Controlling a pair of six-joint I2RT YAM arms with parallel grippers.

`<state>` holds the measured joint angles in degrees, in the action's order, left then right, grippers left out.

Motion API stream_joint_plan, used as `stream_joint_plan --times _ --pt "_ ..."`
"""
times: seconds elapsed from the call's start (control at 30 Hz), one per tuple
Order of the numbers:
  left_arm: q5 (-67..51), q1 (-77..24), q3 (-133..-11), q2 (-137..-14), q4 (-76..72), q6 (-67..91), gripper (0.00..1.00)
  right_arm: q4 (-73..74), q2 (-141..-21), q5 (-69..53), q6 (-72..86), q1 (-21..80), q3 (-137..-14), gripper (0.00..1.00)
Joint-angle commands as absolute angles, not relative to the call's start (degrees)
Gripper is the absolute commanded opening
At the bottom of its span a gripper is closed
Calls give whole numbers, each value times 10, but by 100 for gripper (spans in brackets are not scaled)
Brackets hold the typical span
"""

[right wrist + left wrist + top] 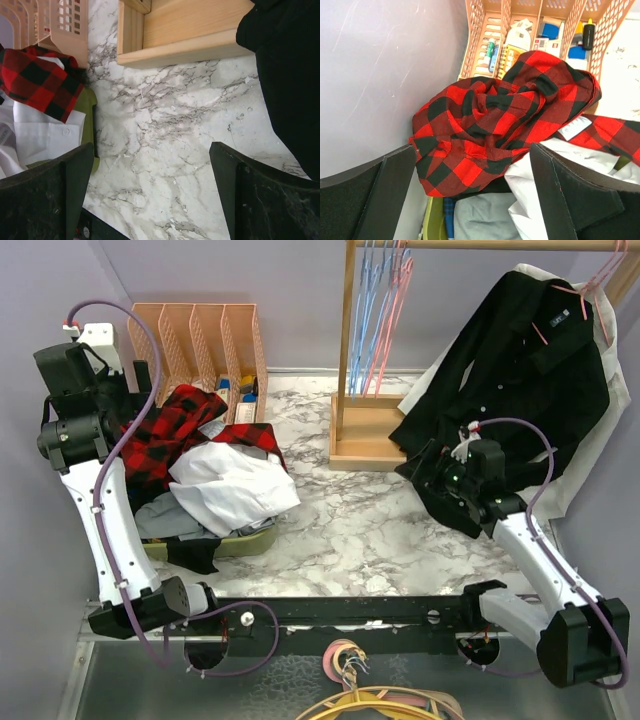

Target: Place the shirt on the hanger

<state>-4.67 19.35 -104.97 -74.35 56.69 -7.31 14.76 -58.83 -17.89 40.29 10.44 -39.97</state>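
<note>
The white shirt (235, 485) lies crumpled on a pile of clothes in a green basket (250, 540); it also shows in the left wrist view (535, 200) and the right wrist view (35, 135). A thin pink hanger (400, 302) hangs on the wooden rail beside light-blue hangers (370, 310). My left gripper (140, 390) (472, 165) is open and empty, held above the red-and-black plaid shirt (505, 110). My right gripper (435, 475) (151, 170) is open and empty above the bare marble table (165, 150), at the lower hem of the black shirt (520, 370).
The black shirt hangs on another pink hanger (597, 285) at the back right, with white fabric behind it. The plaid shirt (175, 430) tops the pile. A pink mesh organizer (200, 340) stands at the back left. The wooden rack base (365, 435) sits mid-back.
</note>
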Motion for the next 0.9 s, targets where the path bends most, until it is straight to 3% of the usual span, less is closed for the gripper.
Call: stream_joint_plan --times 0.0,0.13,0.3,0.43,0.53,0.63,0.73,0.87 --pt "-57 192 -1010 -705 506 -49 99 47 -555 -195 412 105 -361 99" --pt "-194 192 -1009 -691 551 -154 99 26 -577 -197 446 105 -378 99" --pt "-267 189 -1014 -722 623 -206 99 -31 -610 -238 500 105 -371 99" --pt "-264 147 -1048 -784 723 -246 99 -45 -665 -307 485 103 -372 99" --pt "-244 87 -1040 -815 793 -288 99 -164 -669 -404 494 101 -321 99" --pt "-169 30 -997 -813 780 -299 99 -275 -637 -430 516 101 -263 100" --pt "-98 1 -995 -820 750 -290 99 -280 -635 -431 515 101 -254 100" --pt "-178 -7 -1040 -839 804 -326 99 -267 -656 -458 491 101 -274 99"
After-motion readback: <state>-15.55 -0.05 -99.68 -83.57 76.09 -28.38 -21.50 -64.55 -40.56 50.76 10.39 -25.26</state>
